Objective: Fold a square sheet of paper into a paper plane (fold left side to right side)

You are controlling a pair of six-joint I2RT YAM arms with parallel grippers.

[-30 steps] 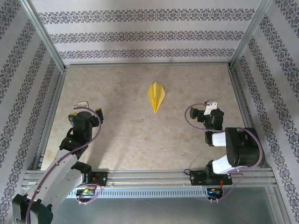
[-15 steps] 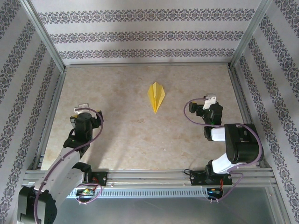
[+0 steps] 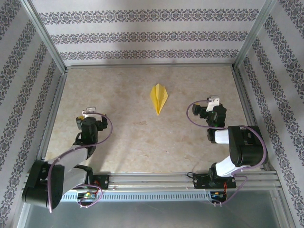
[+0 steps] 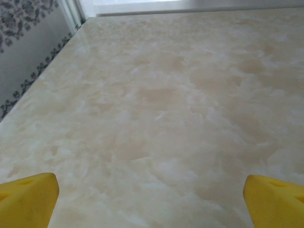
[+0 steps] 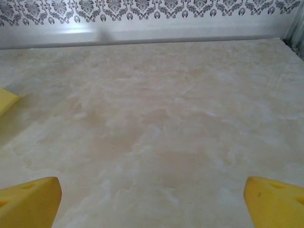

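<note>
Both grippers stand wide open and hold nothing. The left gripper (image 3: 87,113) sits left of centre in the overhead frame, and the right gripper (image 3: 213,101) sits right of centre. Between the yellow fingertips (image 4: 28,197) in each wrist view lies marbled tabletop (image 3: 128,137). The paper plane (image 3: 158,98) lies flat just above the middle of the overhead frame, well apart from both grippers. It is a narrow dart with its nose pointing toward the bottom edge (its centre crease is visible). Folding looks finished, in my judgement, and this reads as the parking step. The next move calls for little: bring the arms to rest clear of the plane and leave it untouched.
</note>
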